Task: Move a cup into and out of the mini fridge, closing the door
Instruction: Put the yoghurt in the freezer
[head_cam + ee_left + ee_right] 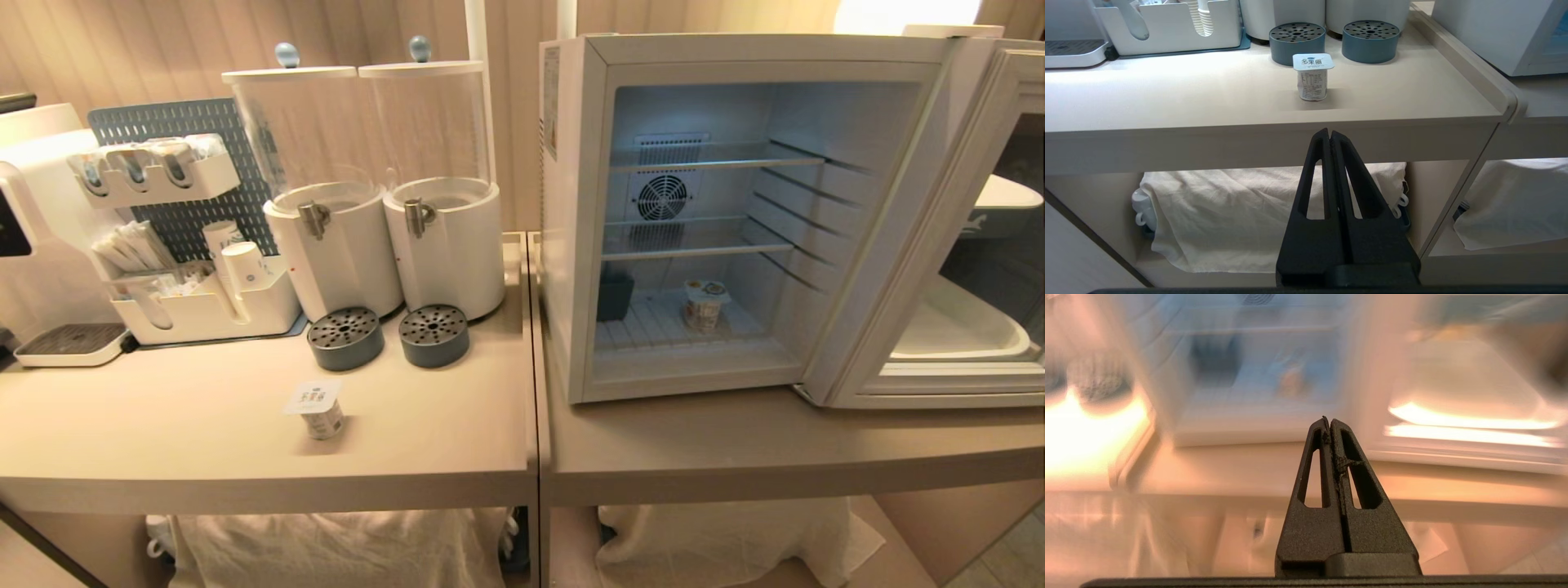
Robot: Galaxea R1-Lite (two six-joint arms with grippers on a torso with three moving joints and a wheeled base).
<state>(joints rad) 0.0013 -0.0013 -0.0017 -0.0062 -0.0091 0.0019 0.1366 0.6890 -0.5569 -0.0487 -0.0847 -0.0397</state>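
Note:
The white mini fridge (pixel 575 245) stands on the right counter with its door (pixel 939 245) swung wide open to the right. A small foil-lidded cup (pixel 704 302) sits on the fridge floor. Another such cup (pixel 318 410) (pixel 1312 77) stands upright on the left counter near its front edge. Neither arm shows in the head view. My left gripper (pixel 1329 132) is shut and empty, hanging below the counter edge in front of that cup. My right gripper (pixel 1329 421) is shut and empty, low before the fridge (pixel 1257 428), facing its blurred interior.
Two clear cylindrical dispensers (pixel 375 188) with grey drip cups (pixel 344 336) stand left of the fridge. A white organiser (pixel 204 302) and a coffee machine (pixel 33 204) fill the far left. White cloths (pixel 326 543) cover the shelf under the counters. A dark box (pixel 614 296) sits inside the fridge.

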